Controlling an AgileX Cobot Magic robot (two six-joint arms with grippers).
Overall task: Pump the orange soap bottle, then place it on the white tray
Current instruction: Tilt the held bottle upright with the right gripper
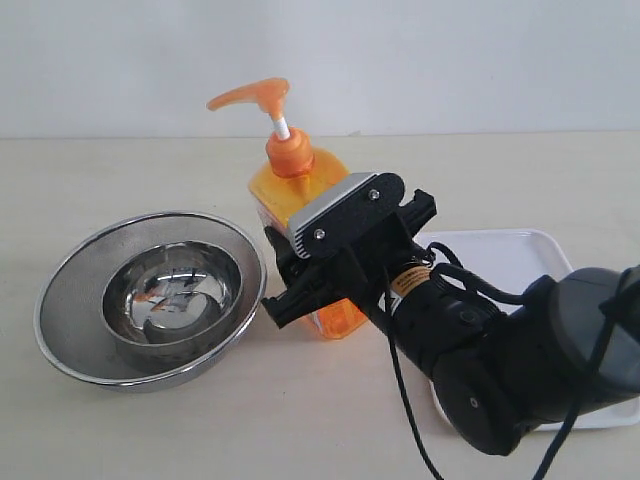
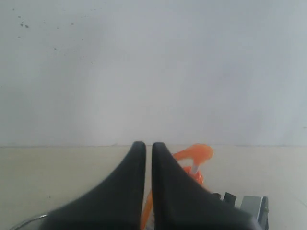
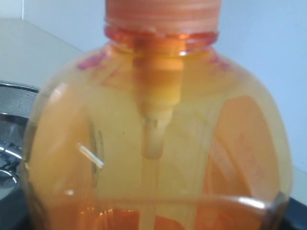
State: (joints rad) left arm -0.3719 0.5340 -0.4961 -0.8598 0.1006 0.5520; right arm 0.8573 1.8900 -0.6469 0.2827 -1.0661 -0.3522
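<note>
Your right gripper [image 1: 290, 270] clamps the tilted bottle [image 1: 300, 185] near the tray [image 1: 500, 250], so pressing likely falls to your left gripper [image 2: 148, 146], closed and empty, the pump head [image 2: 196, 153] ahead of its fingertips.

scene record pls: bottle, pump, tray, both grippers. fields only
bottle: orange soap bottle tilted in right gripper, off the tray
pump: pump head up
right gripper: jaws closed on bottle body
left gripper: jaws shut, holding nothing
tray: white tray, partly hidden by right arm
other: steel bowls beside bottle
</note>
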